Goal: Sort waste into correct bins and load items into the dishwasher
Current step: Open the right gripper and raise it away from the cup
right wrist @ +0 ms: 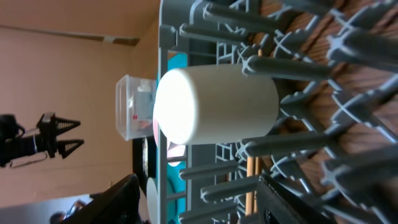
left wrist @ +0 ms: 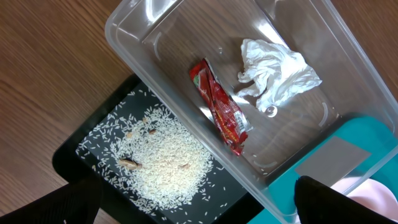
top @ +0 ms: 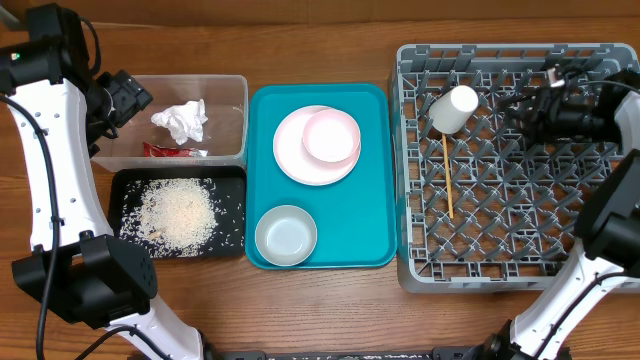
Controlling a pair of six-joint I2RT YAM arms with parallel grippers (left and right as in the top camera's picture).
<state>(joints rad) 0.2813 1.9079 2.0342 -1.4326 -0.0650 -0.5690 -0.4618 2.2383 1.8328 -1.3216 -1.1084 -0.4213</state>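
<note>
A small white cup [top: 455, 108] [right wrist: 214, 106] lies on its side on the pegs of the grey dishwasher rack [top: 610, 270]. My right gripper [top: 510, 106] [right wrist: 199, 208] is just right of it, open and apart from the cup. Two chopsticks [top: 447, 180] [right wrist: 250, 186] lie in the rack below the cup. The tissue [top: 182, 120] [left wrist: 273, 71] and red wrapper [top: 175, 151] [left wrist: 221, 109] sit in the clear tub [top: 235, 90]. Rice [top: 178, 212] [left wrist: 165, 162] covers the black tray [top: 230, 180]. My left gripper [top: 135, 97] [left wrist: 199, 211] hangs open over the tub's left side, holding nothing.
A teal tray [top: 375, 180] in the middle carries a white plate [top: 295, 160] with a pink bowl [top: 331, 135] on top, and a white bowl [top: 286, 235] near its front. The rack's walls stand tall at the right.
</note>
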